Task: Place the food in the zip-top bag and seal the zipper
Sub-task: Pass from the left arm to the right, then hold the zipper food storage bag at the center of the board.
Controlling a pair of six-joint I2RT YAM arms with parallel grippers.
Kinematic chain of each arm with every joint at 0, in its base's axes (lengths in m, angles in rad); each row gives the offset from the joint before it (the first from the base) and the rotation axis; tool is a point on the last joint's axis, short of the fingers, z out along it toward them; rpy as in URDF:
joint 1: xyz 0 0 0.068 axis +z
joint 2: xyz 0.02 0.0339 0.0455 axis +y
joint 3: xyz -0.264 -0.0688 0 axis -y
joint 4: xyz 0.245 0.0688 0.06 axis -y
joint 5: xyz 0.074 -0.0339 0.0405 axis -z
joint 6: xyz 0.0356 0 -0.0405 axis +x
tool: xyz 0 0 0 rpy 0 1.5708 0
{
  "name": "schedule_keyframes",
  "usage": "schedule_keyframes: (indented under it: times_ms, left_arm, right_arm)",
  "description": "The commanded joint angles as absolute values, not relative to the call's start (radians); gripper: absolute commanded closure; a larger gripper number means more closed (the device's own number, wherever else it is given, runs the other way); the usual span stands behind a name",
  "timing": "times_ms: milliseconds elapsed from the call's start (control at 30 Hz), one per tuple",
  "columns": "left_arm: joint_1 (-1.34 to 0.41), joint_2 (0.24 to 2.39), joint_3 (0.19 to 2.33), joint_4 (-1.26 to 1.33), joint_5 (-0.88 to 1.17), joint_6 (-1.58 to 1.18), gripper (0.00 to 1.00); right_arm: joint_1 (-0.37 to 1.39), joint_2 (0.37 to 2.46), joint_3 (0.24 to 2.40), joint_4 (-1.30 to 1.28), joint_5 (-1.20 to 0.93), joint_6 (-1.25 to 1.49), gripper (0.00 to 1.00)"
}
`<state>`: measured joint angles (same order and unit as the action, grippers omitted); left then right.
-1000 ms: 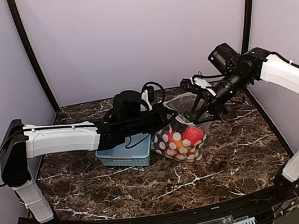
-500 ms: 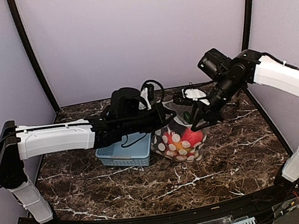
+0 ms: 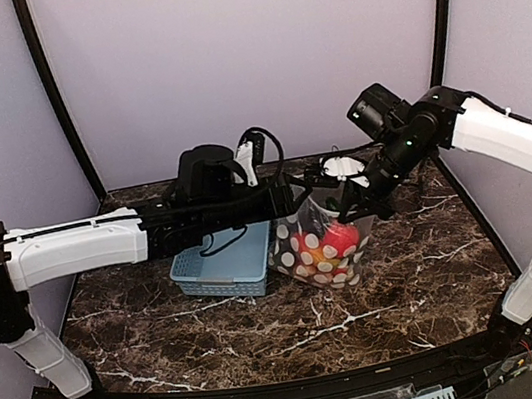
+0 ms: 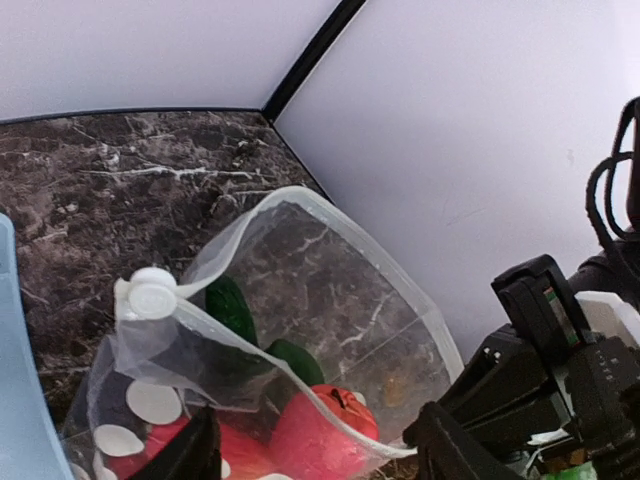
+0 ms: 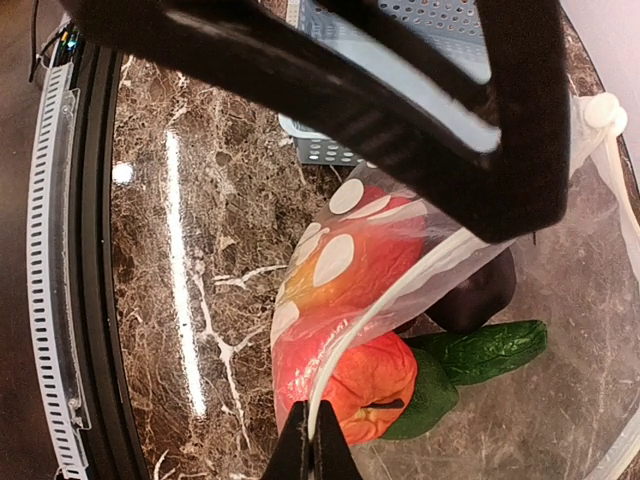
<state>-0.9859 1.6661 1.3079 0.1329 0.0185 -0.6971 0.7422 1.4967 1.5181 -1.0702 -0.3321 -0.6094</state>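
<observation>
**item:** flat clear plastic zip-top bag [image 3: 317, 254] printed with white dots. it stands upright on the dark brown marble bench [image 3: 267, 333], nearer the far edge than the near edge and a little right of middle. the mouth is open wide and faces up.

**closure:** thin whitish zipper strip [image 4: 365, 245] running round the mouth rim, unsealed. a round white slider [image 4: 150, 292] sits at the end of the rim toward the basket.

**contents:** toy food, all inside the bag.
- a red tomato piece [image 4: 322, 422] with a green stem
- a dark green piece [image 4: 232, 308]
- a dark purple eggplant [image 5: 482, 295] behind the clear wall
- an orange-red mass low against the dotted wall, shape unclear

**adjacent:** light-blue slotted plastic basket [image 3: 219, 273], just beside the bag on the side toward the bench's left edge.

**left gripper** [image 3: 297, 203]**:** at the bag's left rim. its fingers are spread well apart, with the bag's top between them in the wrist view, clamped on nothing.

**right gripper** [image 5: 312, 440]**:** at the bag's right rim. its fingertips are pressed together on the clear rim film.
</observation>
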Motion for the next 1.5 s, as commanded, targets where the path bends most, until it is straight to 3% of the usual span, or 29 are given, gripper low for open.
schedule_keyframes:
  times_ms: [0,100,333,667,967,1233,1467]
  left_arm:
    - [-0.987,1.509,1.231,0.127,-0.072,-0.373,0.25]
    - [-0.974,1.436,1.116,0.180,-0.069,-0.163,0.14]
    - [-0.858,1.444,0.943,0.360,0.253,-0.090,0.14]
    - [-0.804,1.760,1.134,0.569,0.636,-0.263,0.15]
    - [-0.770,1.706,1.102,0.607,0.588,-0.320,0.18]
    - [-0.769,1.599,1.019,0.537,0.476,-0.301,0.18]
    - [-0.761,1.574,0.963,0.510,0.424,-0.293,0.17]
  right_arm:
    - [0.749,1.424,1.515,-1.014,-0.328,-0.626,1.00]
    - [0.749,1.364,1.453,-0.966,-0.331,-0.672,1.00]
    - [0.749,1.297,1.389,-0.960,-0.413,-0.716,1.00]
    - [0.749,1.266,1.360,-0.972,-0.436,-0.723,1.00]
    - [0.679,1.359,1.482,-0.929,-0.355,-0.839,1.00]
    - [0.672,1.502,1.708,-1.040,-0.488,-0.942,1.00]
    - [0.797,1.455,1.582,-1.126,-0.511,-0.930,0.99]
